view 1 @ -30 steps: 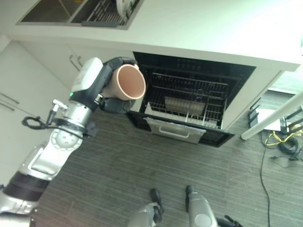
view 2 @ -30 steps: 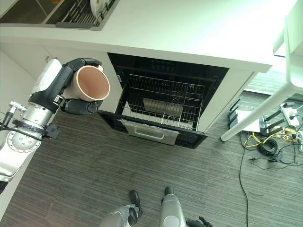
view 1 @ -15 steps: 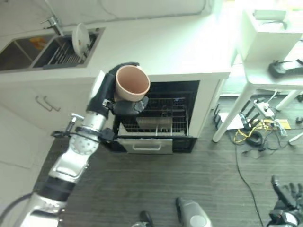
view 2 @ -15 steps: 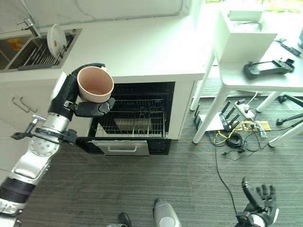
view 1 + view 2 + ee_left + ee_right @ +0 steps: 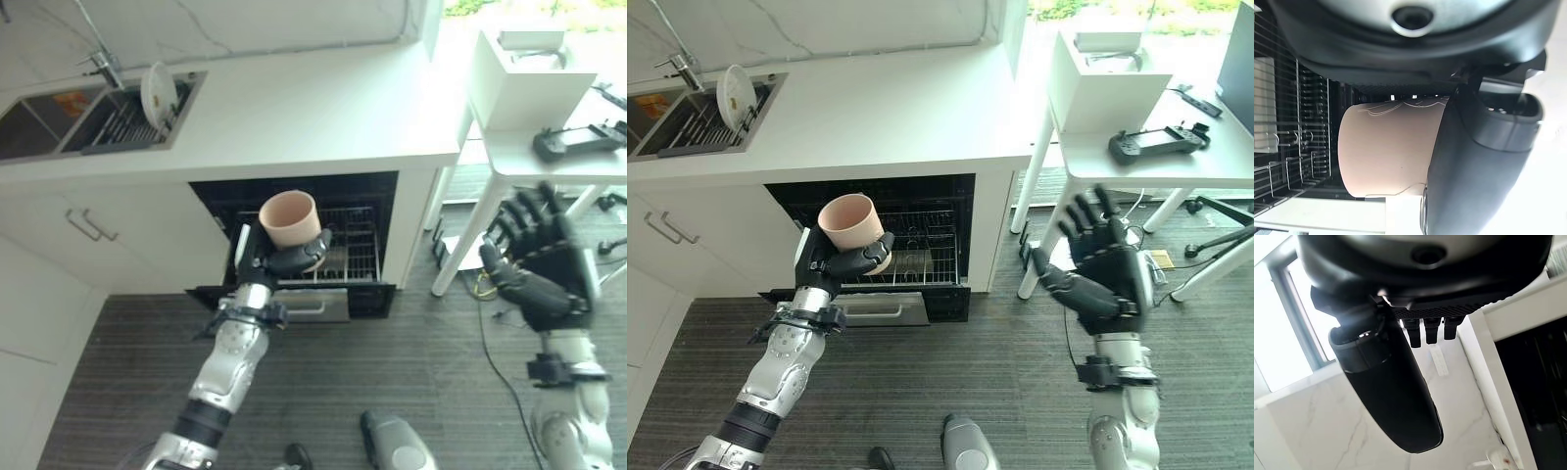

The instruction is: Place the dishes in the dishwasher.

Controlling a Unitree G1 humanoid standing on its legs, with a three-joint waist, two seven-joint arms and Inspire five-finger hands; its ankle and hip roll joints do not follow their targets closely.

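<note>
Left hand (image 5: 850, 264) grips cup (image 5: 851, 219) before dishwasher (image 5: 911, 245); right hand (image 5: 1104, 266) spread.

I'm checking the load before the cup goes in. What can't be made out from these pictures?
- Dishwasher rack: the pink cup and the left robot hand cover its left part in both eye views, so free slots there can't be judged.
- Sink contents: cut off by the picture edge beside the white plate.
- Right robot hand: spread open, holding nothing.
</note>
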